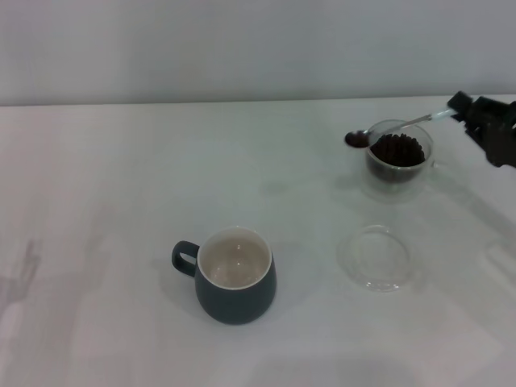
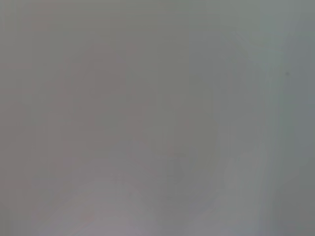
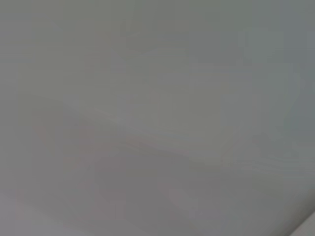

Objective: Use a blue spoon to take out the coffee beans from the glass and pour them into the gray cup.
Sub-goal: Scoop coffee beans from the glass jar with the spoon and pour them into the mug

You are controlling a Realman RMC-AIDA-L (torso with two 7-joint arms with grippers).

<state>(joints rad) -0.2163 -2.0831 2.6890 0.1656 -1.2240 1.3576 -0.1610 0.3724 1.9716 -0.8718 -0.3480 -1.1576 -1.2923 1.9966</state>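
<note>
In the head view the glass (image 1: pixel 397 161) stands at the right rear of the table, filled with dark coffee beans (image 1: pixel 397 150). The blue spoon (image 1: pixel 395 127) is held level over the glass's rim, its bowl (image 1: pixel 355 139) left of the glass and loaded with dark beans. My right gripper (image 1: pixel 461 106) is shut on the spoon's handle end at the right edge. The gray cup (image 1: pixel 234 276) sits near the front centre, its handle to the left and its cream inside showing no beans. The left gripper is out of view. Both wrist views show only blank grey.
A flat clear glass saucer (image 1: pixel 378 257) lies in front of the glass, right of the gray cup. The white table (image 1: pixel 97 201) reaches back to a pale wall.
</note>
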